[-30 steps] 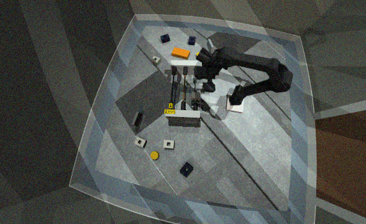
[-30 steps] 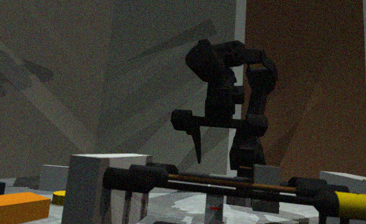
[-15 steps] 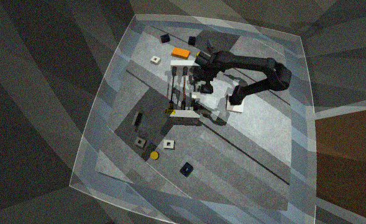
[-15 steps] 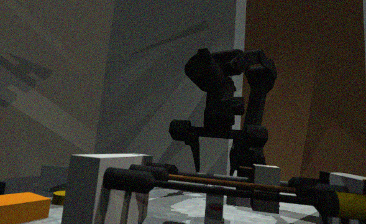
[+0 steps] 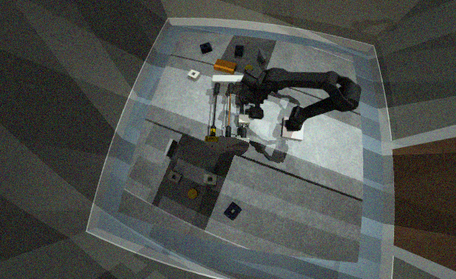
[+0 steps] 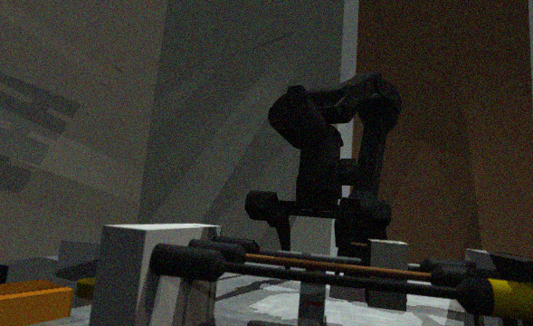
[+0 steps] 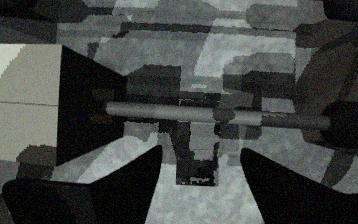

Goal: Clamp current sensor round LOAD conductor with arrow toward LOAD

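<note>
Sensor is hard for me to pick out with certainty; a pale block [image 5: 244, 118] [image 6: 388, 272] [image 7: 20, 102] near my pincer [image 5: 247, 106] [image 6: 316, 249] [image 7: 201, 150], by the grey rod [image 7: 155, 111], may be it, but I can't read an arrow there. I have my fingers partway spread, with a gap between the tips, over that rod. The copper rod [image 5: 229, 110] [image 6: 338, 265] lies between it and the black conductor [image 5: 214, 110] [image 6: 338, 276], whose end wears a yellow band beside the yellow marker [image 5: 211, 139]. An orange block [image 5: 224, 66] [image 6: 26, 301] sits beyond the white end support [image 5: 228, 78] [image 6: 121, 272]. From above, my own arm hides part of the rods.
</note>
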Robot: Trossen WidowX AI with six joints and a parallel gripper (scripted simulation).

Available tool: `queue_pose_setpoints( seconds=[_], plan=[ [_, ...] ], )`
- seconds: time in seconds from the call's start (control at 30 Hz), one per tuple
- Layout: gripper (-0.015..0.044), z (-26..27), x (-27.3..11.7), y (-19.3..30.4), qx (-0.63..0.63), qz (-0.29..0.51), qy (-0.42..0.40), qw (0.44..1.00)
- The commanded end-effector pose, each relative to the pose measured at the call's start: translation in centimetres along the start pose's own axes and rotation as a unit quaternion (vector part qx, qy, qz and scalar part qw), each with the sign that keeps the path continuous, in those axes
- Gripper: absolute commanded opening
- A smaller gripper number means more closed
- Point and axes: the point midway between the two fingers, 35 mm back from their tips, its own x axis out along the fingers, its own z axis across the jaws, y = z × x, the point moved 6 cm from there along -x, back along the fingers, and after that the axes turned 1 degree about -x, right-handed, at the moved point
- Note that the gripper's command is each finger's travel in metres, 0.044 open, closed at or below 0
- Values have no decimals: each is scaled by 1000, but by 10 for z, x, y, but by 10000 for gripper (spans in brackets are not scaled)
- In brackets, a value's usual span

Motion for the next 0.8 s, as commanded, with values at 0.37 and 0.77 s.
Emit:
queue_pose_setpoints(
  seconds=[0.37,0.77],
  plan=[
    [101,0,-1,0,0,0,0,1000],
    [0,0,-6,13,0,2,0,1000]
  ],
)
